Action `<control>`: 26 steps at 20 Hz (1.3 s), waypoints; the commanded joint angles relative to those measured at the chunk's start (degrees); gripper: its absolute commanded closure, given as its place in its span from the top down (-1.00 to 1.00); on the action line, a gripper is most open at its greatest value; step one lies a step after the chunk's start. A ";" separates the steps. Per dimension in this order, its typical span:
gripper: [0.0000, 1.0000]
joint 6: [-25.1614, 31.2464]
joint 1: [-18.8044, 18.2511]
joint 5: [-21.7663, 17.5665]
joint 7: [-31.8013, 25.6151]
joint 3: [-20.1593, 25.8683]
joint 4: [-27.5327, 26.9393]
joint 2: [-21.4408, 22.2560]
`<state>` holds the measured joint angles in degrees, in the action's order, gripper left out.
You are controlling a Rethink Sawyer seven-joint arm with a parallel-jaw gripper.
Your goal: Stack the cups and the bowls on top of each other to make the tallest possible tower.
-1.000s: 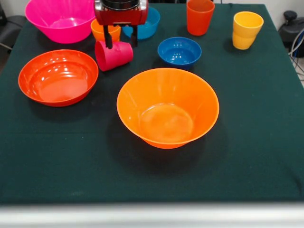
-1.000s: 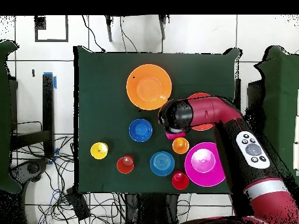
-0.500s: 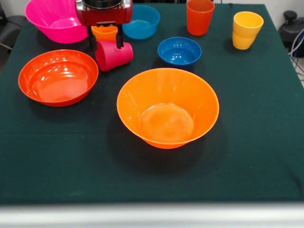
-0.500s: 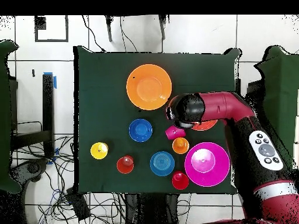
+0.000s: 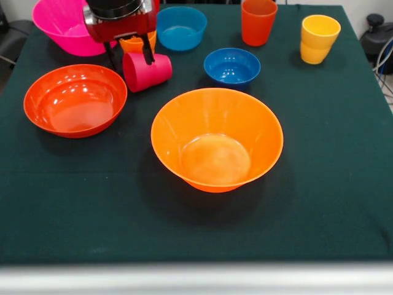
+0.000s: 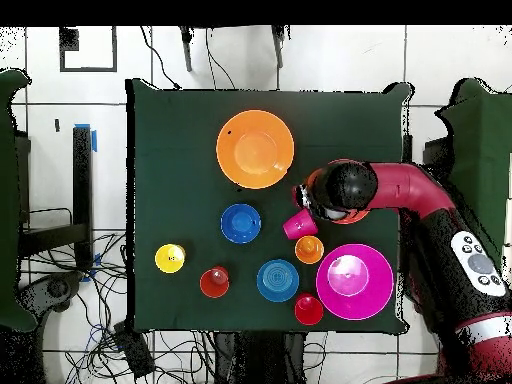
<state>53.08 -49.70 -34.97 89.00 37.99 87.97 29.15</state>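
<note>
A red-pink cup (image 5: 147, 71) lies on its side on the dark green cloth, mouth to the left; it also shows in the overhead view (image 6: 298, 224). My gripper (image 5: 130, 56) hangs over the cup's mouth end, fingers apart, one finger left of the rim and one over the cup's body. It holds nothing. The big yellow-orange bowl (image 5: 216, 140) stands upright and empty in the middle. The orange-red bowl (image 5: 75, 99) is at the left. The small dark blue bowl (image 5: 232, 66) is right of the cup. No tower stands.
At the back stand a big pink bowl (image 5: 61, 24), a light blue bowl (image 5: 181, 27), an orange-yellow cup (image 5: 135, 43) behind the gripper, an orange cup (image 5: 258, 21) and a yellow cup (image 5: 319, 38). A red cup (image 6: 309, 309) stands near the robot-side edge.
My gripper has moved to the left in the front view, from over the cup's base end to its mouth end, with the fingers still apart. The pink cup has stayed lying in place.
</note>
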 commanded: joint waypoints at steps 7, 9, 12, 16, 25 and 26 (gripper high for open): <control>1.00 7.35 -2.93 2.52 -21.57 6.88 2.79 -7.03; 1.00 7.69 -3.17 2.89 -21.21 7.37 3.10 -7.48; 1.00 9.46 -3.06 3.11 -20.32 7.32 3.37 -7.21; 1.00 13.03 -2.51 2.88 -19.41 6.39 2.65 -6.59; 1.00 13.99 -2.04 0.72 -19.30 5.98 1.21 -7.28; 1.00 13.93 -1.93 0.49 -19.45 6.13 0.94 -7.04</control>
<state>62.75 -53.68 -31.78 85.75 43.25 88.36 23.51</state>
